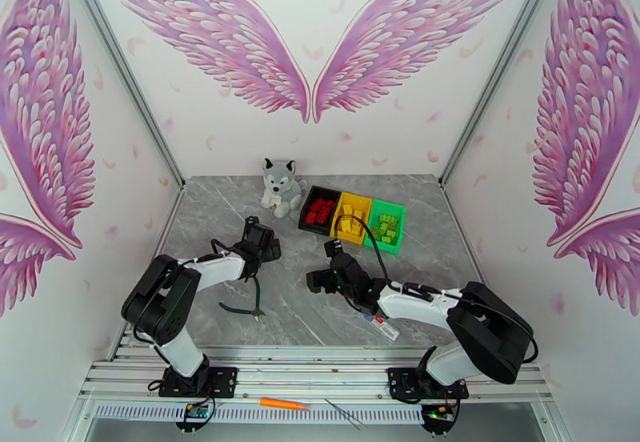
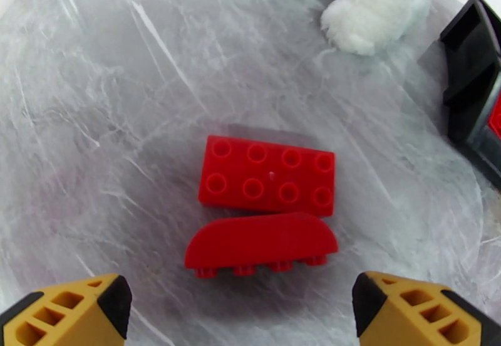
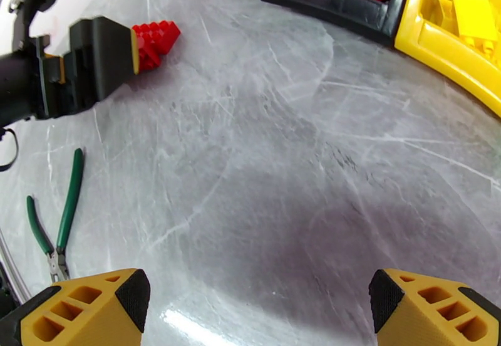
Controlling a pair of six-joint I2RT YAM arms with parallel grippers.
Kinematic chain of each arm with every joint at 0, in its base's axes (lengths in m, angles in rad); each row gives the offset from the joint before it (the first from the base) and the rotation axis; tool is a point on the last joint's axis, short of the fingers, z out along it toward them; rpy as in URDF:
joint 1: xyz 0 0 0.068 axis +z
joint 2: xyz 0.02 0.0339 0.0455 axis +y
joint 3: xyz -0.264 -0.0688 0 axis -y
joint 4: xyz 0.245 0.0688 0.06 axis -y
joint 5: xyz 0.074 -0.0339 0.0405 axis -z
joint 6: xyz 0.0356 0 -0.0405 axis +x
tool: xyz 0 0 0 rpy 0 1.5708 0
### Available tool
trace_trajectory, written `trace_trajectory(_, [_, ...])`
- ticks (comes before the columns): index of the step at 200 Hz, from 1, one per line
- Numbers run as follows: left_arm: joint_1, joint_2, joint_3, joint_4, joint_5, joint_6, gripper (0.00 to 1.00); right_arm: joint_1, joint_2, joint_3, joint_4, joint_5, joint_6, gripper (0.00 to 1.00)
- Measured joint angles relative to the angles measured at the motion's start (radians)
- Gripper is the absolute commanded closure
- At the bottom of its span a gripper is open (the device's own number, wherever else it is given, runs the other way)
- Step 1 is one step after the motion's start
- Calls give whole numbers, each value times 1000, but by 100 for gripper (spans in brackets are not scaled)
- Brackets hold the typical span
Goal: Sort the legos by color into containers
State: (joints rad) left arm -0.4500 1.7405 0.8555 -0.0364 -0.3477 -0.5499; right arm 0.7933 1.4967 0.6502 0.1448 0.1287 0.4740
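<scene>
**Since your left hand [image 2: 241, 297] sits nearest, the pickup is its job**

It hangs wide open, empty. Just ahead lies a curved red brick [image 2: 260, 244], a flat red brick [image 2: 266, 175] against its far side, both long axes running finger to finger, so you'd likely turn the wrist. The black bin [image 2: 470, 78] waits further right. Your right hand [image 3: 258, 294], open too, is well apart.

Top view: high behind the arms [image 1: 216, 267], looking down over the whole counter [image 1: 224, 211]. Wrist views: close, low, forward-facing; both share the red bricks [image 2: 266, 175].
</scene>
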Motion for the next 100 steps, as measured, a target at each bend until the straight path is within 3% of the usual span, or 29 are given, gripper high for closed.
trace_trajectory(100, [13, 130, 114, 2, 21, 24, 7, 0, 96, 50, 0, -1, -3, 1])
